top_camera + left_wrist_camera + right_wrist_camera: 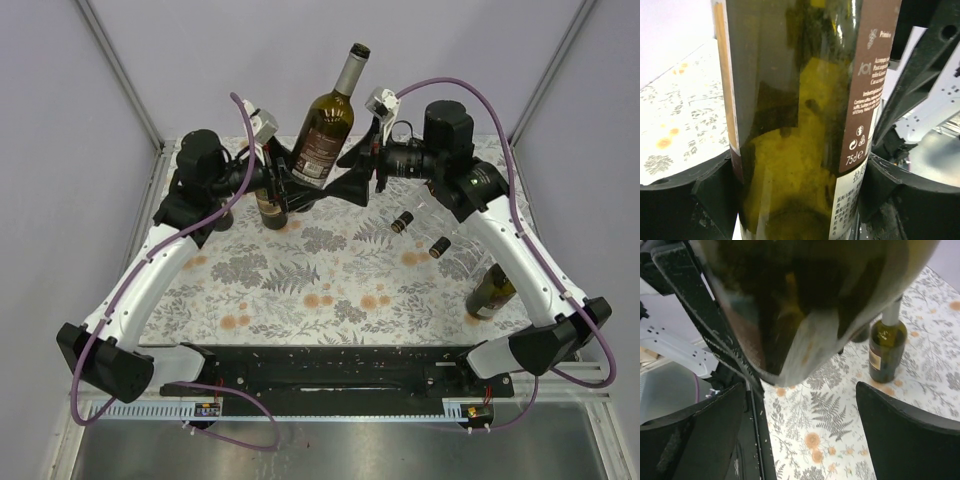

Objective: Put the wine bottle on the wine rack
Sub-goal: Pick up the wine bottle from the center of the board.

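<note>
Left gripper (pixel 292 186): closed on the lower body of the wine bottle (pixel 325 135), both fingers against the glass in its wrist view; you carry the load here. Right gripper (pixel 345 184): jaws spread wide just beside the bottle's base, with no grip on it that shows. Wine bottle: raised clear of the table (pixel 330 290), tilted, neck pointing up and away from you, well to the left of the wine rack (pixel 470 250) and above its level. Wine rack: clear ribbed cradles, partly under your right arm (pixel 510 250). Progress, as judged: pick-up done; the carry to the rack, laying the bottle over and seating it in a free cradle are left. Rack contents: one capped neck (pixel 402 222) and a second capped neck (pixel 438 245) poke out of the rack's left side, so those cradles look taken. Green bottle (pixel 492 290): at the rack's near end; you cannot tell whether it is cradled. Standing bottle (pixel 270 208): far left of the rack, beneath the left gripper. Obstruction, as judged: your right arm crosses over the rack, and the protruding necks face the approach.
</note>
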### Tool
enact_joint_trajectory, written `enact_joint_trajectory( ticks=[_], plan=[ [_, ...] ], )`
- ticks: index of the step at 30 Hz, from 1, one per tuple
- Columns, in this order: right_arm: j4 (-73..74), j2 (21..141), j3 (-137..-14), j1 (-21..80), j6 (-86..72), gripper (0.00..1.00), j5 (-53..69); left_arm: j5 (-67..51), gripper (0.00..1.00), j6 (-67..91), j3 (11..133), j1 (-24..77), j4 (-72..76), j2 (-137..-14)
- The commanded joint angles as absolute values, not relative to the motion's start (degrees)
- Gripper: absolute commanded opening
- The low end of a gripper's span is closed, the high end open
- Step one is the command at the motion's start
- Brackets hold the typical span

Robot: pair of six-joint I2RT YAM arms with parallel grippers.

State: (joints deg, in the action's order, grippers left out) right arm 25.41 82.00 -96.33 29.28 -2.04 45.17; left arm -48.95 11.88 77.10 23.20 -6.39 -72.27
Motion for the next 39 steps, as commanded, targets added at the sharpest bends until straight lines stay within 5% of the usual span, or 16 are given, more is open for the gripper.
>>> enact_joint_trajectory(
  ticks=[1, 29, 33, 35, 39],
  plan=[
    [11.3, 82.3, -95.8, 29.2, -10.6, 0.99, 54.1, -53.0, 0.0, 16.6, 78.2, 24.6, 4.9, -71.5],
    [-15.2, 83.4, -83.9, 29.2, -27.7, 0.94, 58.3, -50.3, 0.0, 27.9, 69.7, 32.9, 20.8, -74.1],
    [-20.0, 83.8, -82.3, 29.2, -30.8, 0.75, 59.2, -50.0, 0.0, 27.9, 70.0, 33.4, 20.3, -74.7],
    [-21.6, 84.0, -81.3, 29.2, -31.6, 0.55, 59.6, -49.7, 0.01, 28.0, 70.0, 33.7, 20.2, -74.9],
    [-22.2, 83.8, -80.4, 28.9, -31.6, 0.11, 60.5, -49.9, 0.2, 27.7, 70.0, 33.7, 20.1, -74.7]
  ],
)
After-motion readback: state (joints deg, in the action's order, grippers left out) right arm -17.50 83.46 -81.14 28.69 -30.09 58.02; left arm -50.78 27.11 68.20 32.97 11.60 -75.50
